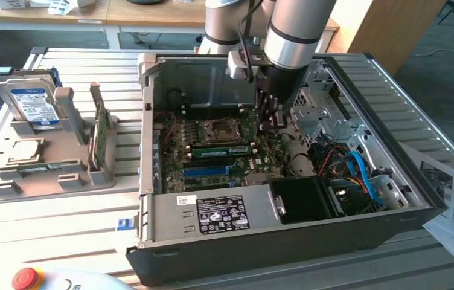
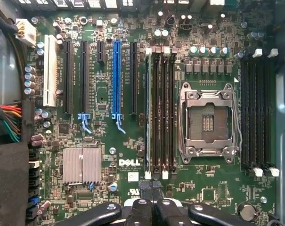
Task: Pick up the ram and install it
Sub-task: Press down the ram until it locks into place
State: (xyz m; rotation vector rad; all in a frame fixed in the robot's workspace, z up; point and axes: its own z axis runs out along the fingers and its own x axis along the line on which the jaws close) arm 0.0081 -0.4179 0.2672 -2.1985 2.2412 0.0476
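The ram (image 1: pixel 221 150) is a long thin green stick standing on edge in a memory slot of the motherboard (image 2: pixel 109 155), beside the CPU socket (image 1: pixel 217 128). From above, the ram (image 2: pixel 148 113) shows as a narrow edge in the outermost of the black slots. My gripper (image 1: pixel 269 121) hangs inside the open computer case, above the board and just off one end of the stick. In the wrist view the gripper (image 2: pixel 151 188) has its fingers pressed together, shut, with nothing seen between them, close to the slot's end latch.
The case walls (image 1: pixel 148 121) ring the board. A power supply (image 1: pixel 219 214) and blue cables (image 1: pixel 360 172) fill the near side. On the exterior view's left, a grey holder (image 1: pixel 66 175) carries a hard drive (image 1: pixel 29 103) and a taller green card (image 1: pixel 98 136). A red button (image 1: pixel 27 277) sits at the front.
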